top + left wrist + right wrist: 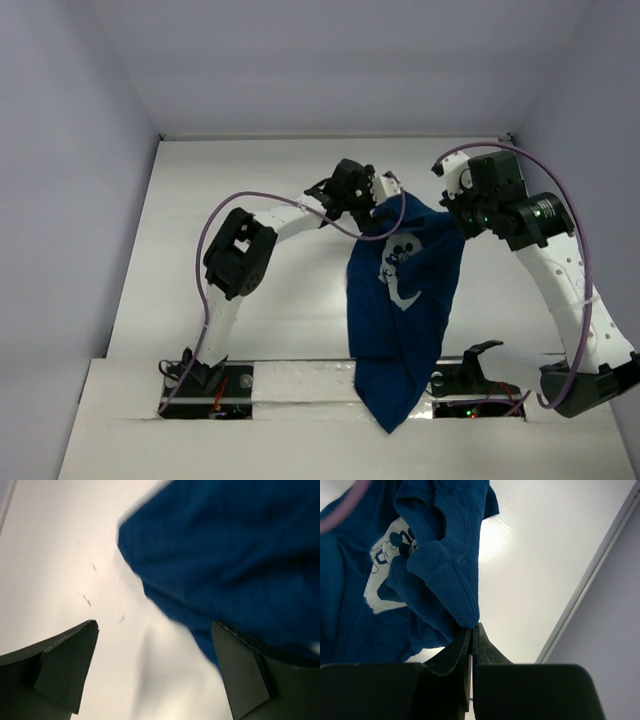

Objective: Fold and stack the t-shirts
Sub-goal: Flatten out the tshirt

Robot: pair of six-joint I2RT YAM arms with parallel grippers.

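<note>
Navy t-shirt (405, 300) hangs unfolded. Your right gripper (472, 628) is clamped on its hemmed edge, and your left gripper (155, 625) gapes empty just beside the cloth. All folding remains.

1. A dark blue t-shirt (420, 310) runs from the middle of the white table (250, 300) to the near edge, its lower tip lying over the front ledge.
2. A white graphic (398, 270) faces up on it.
3. The left gripper (385, 195) sits at its top left corner and the right gripper (455, 215) at its top right.
4. A purple cable (578, 250) loops along the right arm.
</note>
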